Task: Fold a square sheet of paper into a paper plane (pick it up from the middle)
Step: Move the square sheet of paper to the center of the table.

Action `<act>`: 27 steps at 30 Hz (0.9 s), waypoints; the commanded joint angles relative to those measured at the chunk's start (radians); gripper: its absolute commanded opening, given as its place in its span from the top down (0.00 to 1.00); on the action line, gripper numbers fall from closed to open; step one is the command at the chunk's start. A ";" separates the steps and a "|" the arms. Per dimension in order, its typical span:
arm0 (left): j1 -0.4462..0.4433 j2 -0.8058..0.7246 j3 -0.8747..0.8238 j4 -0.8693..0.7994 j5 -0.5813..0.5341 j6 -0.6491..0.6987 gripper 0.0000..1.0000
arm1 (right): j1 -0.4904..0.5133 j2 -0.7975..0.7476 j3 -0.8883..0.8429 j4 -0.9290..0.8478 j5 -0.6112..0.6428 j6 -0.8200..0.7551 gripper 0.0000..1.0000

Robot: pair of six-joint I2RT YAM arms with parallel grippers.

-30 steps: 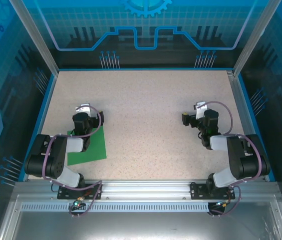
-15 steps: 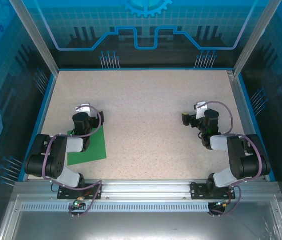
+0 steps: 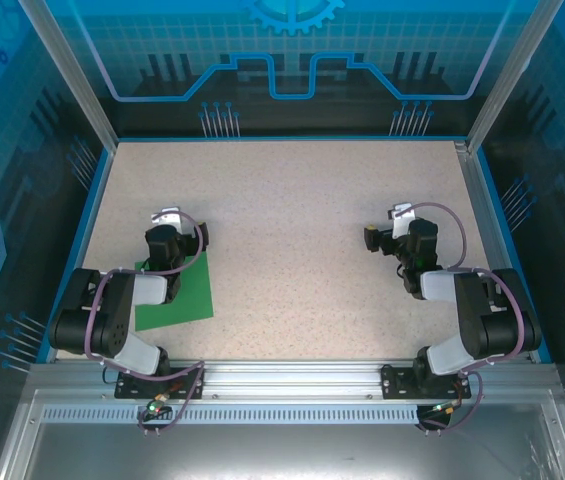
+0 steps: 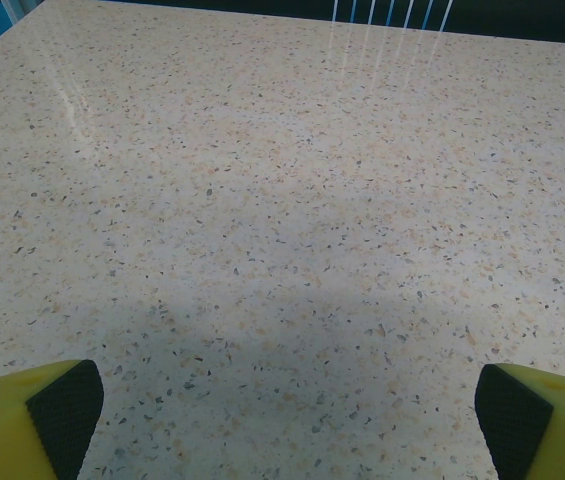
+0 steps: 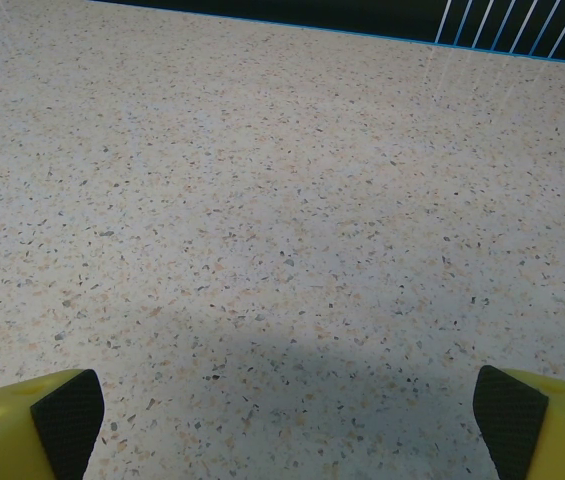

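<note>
The square sheet of paper (image 3: pixel 186 298) is bright green and lies flat on the speckled table (image 3: pixel 292 210) at the near left. Its left part is hidden under my folded left arm. My left gripper (image 3: pixel 169 220) sits just beyond the sheet's far edge, pointing away from it. In the left wrist view that gripper (image 4: pixel 282 425) is open, its black pads (image 4: pixel 62 415) wide apart over bare table. My right gripper (image 3: pixel 390 230) rests at the right side, far from the sheet. It (image 5: pixel 287 425) is open too, with nothing between its pads (image 5: pixel 510 415).
A blue rim (image 3: pixel 92 200) and dark panels wall in the table on the left, right and far sides. An aluminium rail (image 3: pixel 292 375) carrying both arm bases runs along the near edge. Speckled tabletop stretches between and beyond the two arms.
</note>
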 commanded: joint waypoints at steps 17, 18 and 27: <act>-0.002 0.000 0.017 0.028 0.017 0.014 0.01 | -0.013 -0.005 0.020 0.006 -0.029 -0.010 0.01; -0.003 -0.013 0.008 0.034 0.042 0.024 0.01 | -0.004 -0.024 0.021 -0.010 -0.018 -0.018 0.01; 0.012 -0.351 0.106 -0.474 0.048 -0.169 0.01 | 0.027 -0.281 0.214 -0.652 0.060 0.142 0.01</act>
